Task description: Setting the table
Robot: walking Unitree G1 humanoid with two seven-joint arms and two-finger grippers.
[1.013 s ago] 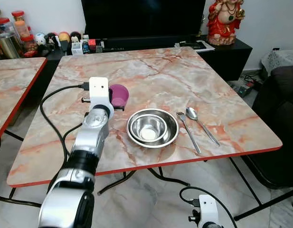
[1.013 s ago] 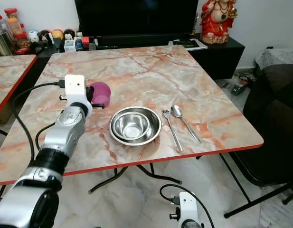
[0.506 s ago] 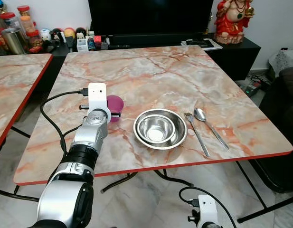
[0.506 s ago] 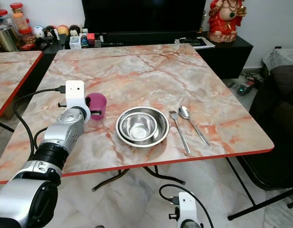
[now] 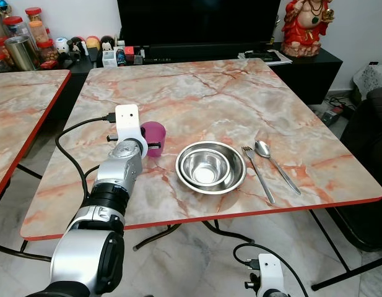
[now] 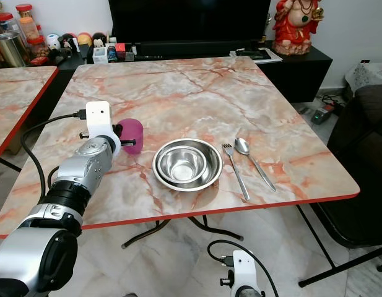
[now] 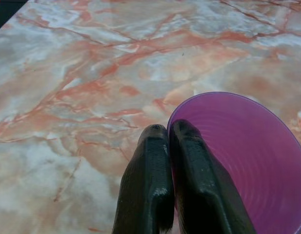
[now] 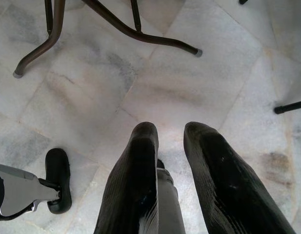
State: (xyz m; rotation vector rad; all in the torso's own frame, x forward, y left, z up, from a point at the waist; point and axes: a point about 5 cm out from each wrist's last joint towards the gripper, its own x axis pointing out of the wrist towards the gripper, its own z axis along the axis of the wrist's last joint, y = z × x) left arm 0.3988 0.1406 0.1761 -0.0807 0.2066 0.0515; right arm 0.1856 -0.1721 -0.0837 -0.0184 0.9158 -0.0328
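The left end effector (image 7: 168, 132) pinches the rim of the purple cup (image 5: 155, 138): in the left wrist view one black finger is inside the cup and the other is outside, pressed close together on its wall. The cup stands upright on the marble table (image 5: 209, 93), to the left of the steel bowls and near them, but not touching.

Compared with one second ago, the cup is lower. Before, it was tilted and held a little above the table, with its opening turned to the side; now its base seems to rest on the table surface and its opening looks up. The left arm is also pulled back a bit toward the robot. The whole picture has shifted slightly too, so the camera has moved.

The two steel bowls (image 5: 210, 167), one inside the other, lie in the same place on the table as before. The fork (image 5: 257, 174) and the spoon (image 5: 275, 164) lie side by side just to the right of the bowls, also unchanged.

The right end effector (image 8: 170, 141) hangs low beside the table, above the white floor tiles (image 8: 140, 87); its two fingers are a little apart and hold nothing.
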